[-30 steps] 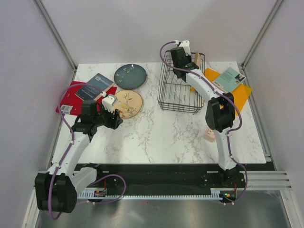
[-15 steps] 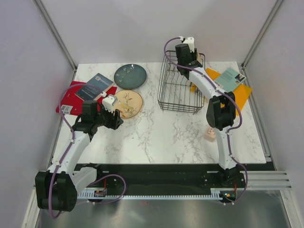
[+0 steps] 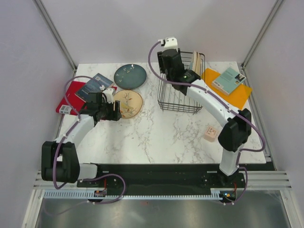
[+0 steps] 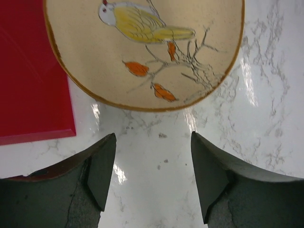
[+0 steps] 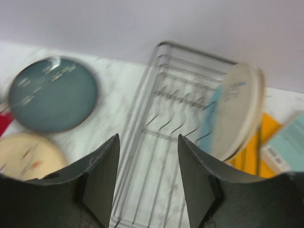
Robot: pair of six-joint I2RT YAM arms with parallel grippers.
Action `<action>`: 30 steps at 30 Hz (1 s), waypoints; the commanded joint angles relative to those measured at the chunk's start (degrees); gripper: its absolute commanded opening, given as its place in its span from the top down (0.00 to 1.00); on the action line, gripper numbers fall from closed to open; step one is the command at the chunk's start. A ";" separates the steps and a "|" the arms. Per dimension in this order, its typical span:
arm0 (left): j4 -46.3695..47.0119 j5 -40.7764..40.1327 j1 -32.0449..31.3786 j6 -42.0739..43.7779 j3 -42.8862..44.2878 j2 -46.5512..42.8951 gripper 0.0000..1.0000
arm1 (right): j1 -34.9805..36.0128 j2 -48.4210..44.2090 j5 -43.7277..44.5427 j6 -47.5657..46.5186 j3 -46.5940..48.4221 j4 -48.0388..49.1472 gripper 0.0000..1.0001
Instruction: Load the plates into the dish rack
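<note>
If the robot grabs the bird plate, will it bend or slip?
Probably stiff: the bird plate looks like ceramic. Its smooth surface could be slippery. It lies flat on the table, so pinching its rim may be tricky.

White marble bench [image 3: 161,137], teal plate [image 3: 130,76] and bird plate [image 3: 128,103] flat back left, red book [image 3: 72,95] beside them, wire dish rack [image 3: 176,97] standing mid-back, orange board [image 3: 240,95] far right, small pink block [image 3: 210,133] nearer.

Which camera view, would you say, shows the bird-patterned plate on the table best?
The left wrist view: the bird-patterned plate fills much of the frame's upper half, bird and branch sharp, though its far rim is cropped. The top external view shows it nearly whole but small; the right wrist view catches only a blurred edge.
</note>
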 commanded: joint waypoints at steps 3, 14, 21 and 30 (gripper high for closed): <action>1.77 -8.90 0.31 -7.55 12.05 9.47 0.29 | 2.04 -8.41 -33.23 9.37 -14.79 -6.01 0.29; -0.43 -12.96 4.53 -6.94 24.63 22.92 0.38 | 1.87 -11.67 -44.03 9.39 -21.32 -6.54 0.23; -0.35 -5.08 7.34 -6.23 25.87 28.29 0.41 | 0.99 -11.50 -43.77 9.74 -21.50 -6.63 0.23; 0.62 4.59 7.43 -4.57 26.57 33.21 0.47 | 0.81 -12.11 -43.86 10.18 -24.30 -6.63 0.22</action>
